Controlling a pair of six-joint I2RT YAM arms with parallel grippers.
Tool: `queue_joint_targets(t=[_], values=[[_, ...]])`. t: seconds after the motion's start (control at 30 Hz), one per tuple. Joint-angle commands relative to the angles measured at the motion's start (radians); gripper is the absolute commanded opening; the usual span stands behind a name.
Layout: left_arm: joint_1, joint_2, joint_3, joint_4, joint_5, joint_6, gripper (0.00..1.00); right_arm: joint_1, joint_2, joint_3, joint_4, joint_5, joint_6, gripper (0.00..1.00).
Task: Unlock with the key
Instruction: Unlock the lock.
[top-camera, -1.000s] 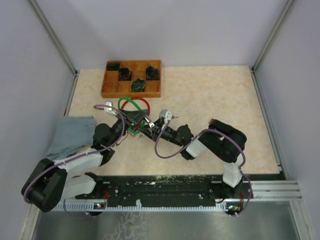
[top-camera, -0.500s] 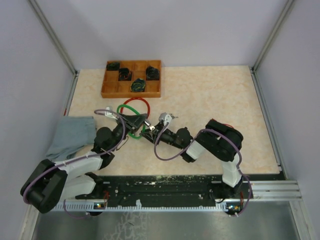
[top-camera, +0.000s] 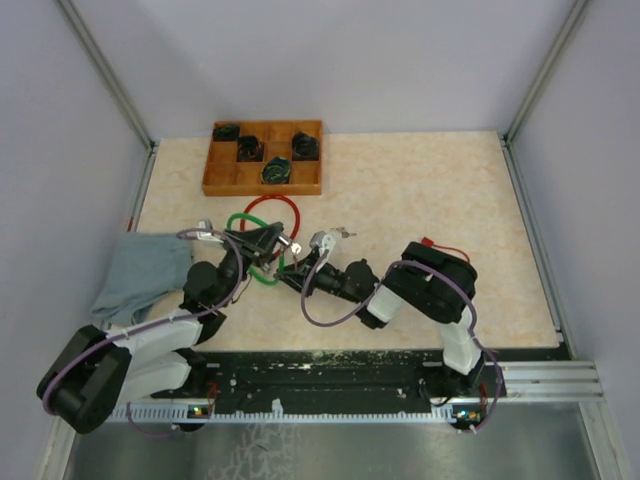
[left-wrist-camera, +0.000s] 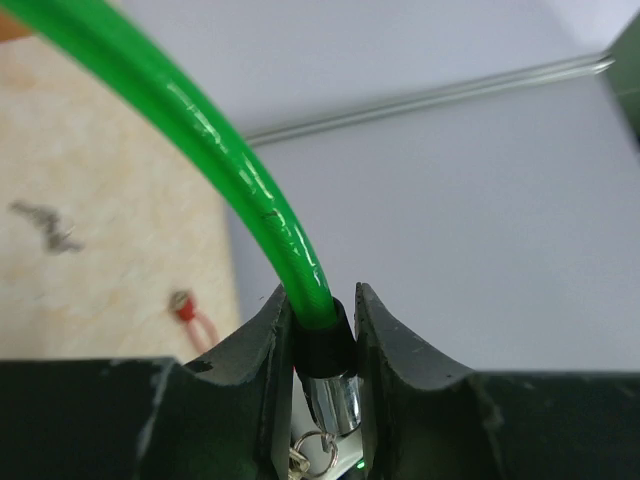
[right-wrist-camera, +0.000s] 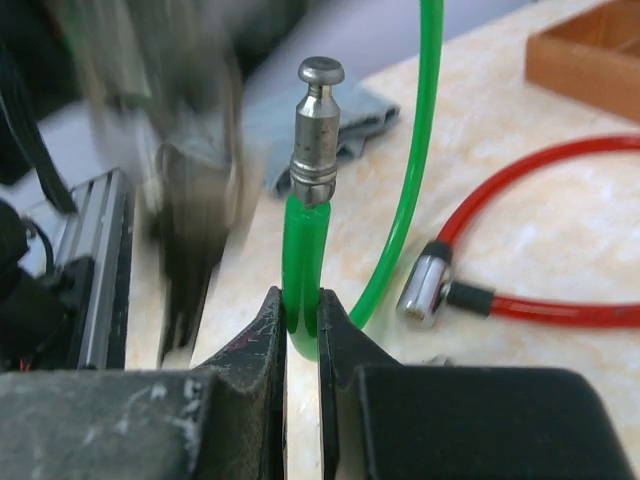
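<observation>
Two end effectors grip one green cable lock (left-wrist-camera: 215, 130) between them, near the middle of the surface (top-camera: 420, 200). The left end effector (left-wrist-camera: 322, 300) is partly closed. Its dark fingers (left-wrist-camera: 265, 345) press from both sides on the black collar (left-wrist-camera: 322, 345) where the green cable enters the chrome lock body (left-wrist-camera: 335, 400). A small key ring (left-wrist-camera: 315, 452) shows just under that body at the bottom edge of the left wrist view. I cannot make out the key itself.

The right end effector (right-wrist-camera: 300, 297) is nearly closed. It pinches the other end of the cable just below its metal pin (right-wrist-camera: 318, 130). The pin stands upright and free above the fingertips, not seated in anything. From the left grip the cable arcs up and away. In the right wrist view a second strand of it runs upward just beside the pin.

In the overhead view the two grips sit close together, with the green loop curving out on the left arm's side. A red cable lock (right-wrist-camera: 560, 155) lies on the surface just beyond the right fingers. Its chrome end (right-wrist-camera: 425, 290) rests near the green strand, and its loop partly overlaps the green one in the overhead view. A wooden tray (top-camera: 225, 180) with dark items in several compartments sits farther back, towards the far left of the surface. A grey cloth (top-camera: 140, 270) lies at the left edge beside the left arm.
</observation>
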Motion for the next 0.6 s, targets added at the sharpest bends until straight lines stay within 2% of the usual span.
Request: queue_joint_targets(t=[0.0, 0.17, 0.27, 0.33, 0.4, 0.57], values=[[-0.001, -0.01, 0.076, 0.329, -0.09, -0.093, 0.0, 0.049, 0.058, 0.005, 0.195, -0.012, -0.011, 0.0], [-0.016, 0.026, 0.099, 0.248, -0.088, -0.108, 0.0, 0.059, 0.026, 0.036, 0.158, -0.015, -0.047, 0.0], [-0.016, 0.034, 0.091, 0.288, -0.097, -0.083, 0.0, 0.055, -0.008, -0.029, 0.192, 0.032, -0.059, 0.0], [-0.017, 0.006, 0.1, 0.255, -0.091, -0.018, 0.0, 0.05, -0.046, -0.071, 0.193, 0.057, -0.072, 0.0], [-0.016, -0.041, 0.134, 0.113, -0.08, 0.039, 0.0, 0.043, -0.082, -0.108, 0.194, 0.074, -0.075, 0.0], [-0.016, -0.141, 0.264, -0.234, -0.09, 0.196, 0.0, 0.032, -0.155, -0.151, 0.166, 0.077, -0.061, 0.18]])
